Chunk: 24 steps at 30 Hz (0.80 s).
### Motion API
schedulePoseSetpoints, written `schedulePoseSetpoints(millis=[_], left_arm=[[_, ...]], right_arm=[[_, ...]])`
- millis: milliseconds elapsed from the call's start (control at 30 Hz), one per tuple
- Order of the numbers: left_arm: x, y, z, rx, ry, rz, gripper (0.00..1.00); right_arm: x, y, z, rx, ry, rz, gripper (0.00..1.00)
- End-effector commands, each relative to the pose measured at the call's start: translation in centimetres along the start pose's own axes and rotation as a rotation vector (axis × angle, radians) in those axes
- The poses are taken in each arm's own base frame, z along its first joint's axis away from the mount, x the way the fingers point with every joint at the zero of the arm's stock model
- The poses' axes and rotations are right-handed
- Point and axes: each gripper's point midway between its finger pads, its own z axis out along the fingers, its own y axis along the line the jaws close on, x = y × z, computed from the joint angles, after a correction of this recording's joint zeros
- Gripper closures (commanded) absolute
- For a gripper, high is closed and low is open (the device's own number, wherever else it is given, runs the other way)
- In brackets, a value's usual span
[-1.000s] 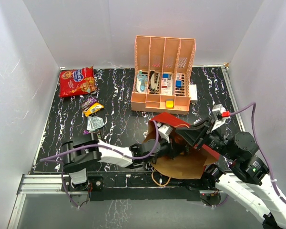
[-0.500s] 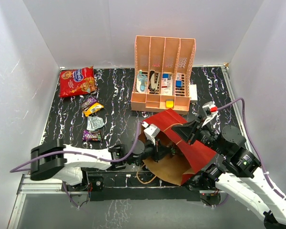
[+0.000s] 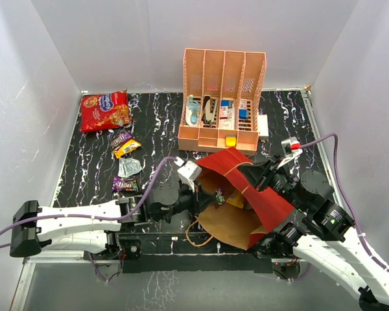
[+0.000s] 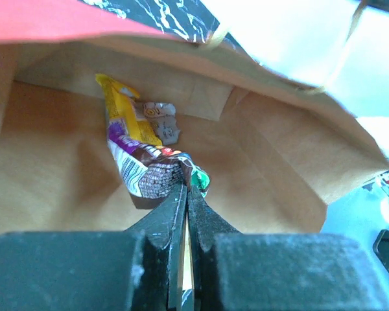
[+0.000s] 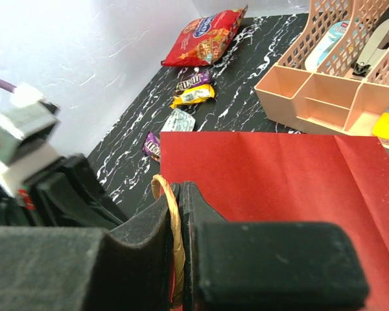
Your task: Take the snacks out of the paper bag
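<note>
The tall paper bag (image 3: 267, 199), red outside and brown kraft inside, is being held tipped on its side at the near edge of the black marbled table (image 3: 155, 129), with its mouth turned toward the left arm. Its thin twine handle (image 5: 174, 223) is being pinched between the pressed-together jaws of the right gripper (image 5: 179, 189), apparently so that the upper wall is being lifted and the opening offered.

Inside, a yellow, purple and brown candy packet (image 4: 133, 149) is being clamped at its corner by the left gripper (image 4: 186, 189), its jaws squeezed onto the wrapper. A crumpled silver wrapper (image 4: 161, 120) is lying behind it at the bag's bottom.

Outside, a large red cookie bag (image 3: 105, 110), overlapping purple and yellow packets (image 3: 125, 144), a silver sachet (image 3: 128, 167) and a purple packet (image 3: 124, 184) are being left in a line on the left. A peach slotted plastic rack (image 3: 222, 97) is standing just behind the bag. Withdrawal is likely being constrained only by the sagging kraft walls.
</note>
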Motion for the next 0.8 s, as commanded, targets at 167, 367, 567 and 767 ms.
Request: schedulePoseSetpoints(millis=[167, 367, 567, 767], left_arm=[[-10.9, -1.5, -6.1, -0.099, -0.143, 0.093, 1.0], [-15.3, -0.4, -9.6, -0.227, -0.184, 0.162, 1.0], [-19.4, 1.6, -12.9, -0.398, -0.253, 0.241, 1.0], [-22.0, 4.0, -14.7, -0.583, -0.31, 0.345, 1.0]], right_arm=[[-2.7, -0.8, -1.2, 0.07, -0.116, -0.008, 0.92], [-3.7, -1.2, -2.1, 0.104, -0.148, -0.008, 0.92], [-4.1, -1.3, -2.5, 0.115, -0.156, -0.02, 0.92], [-3.9, -1.1, -2.3, 0.104, -0.141, -0.02, 0.92]])
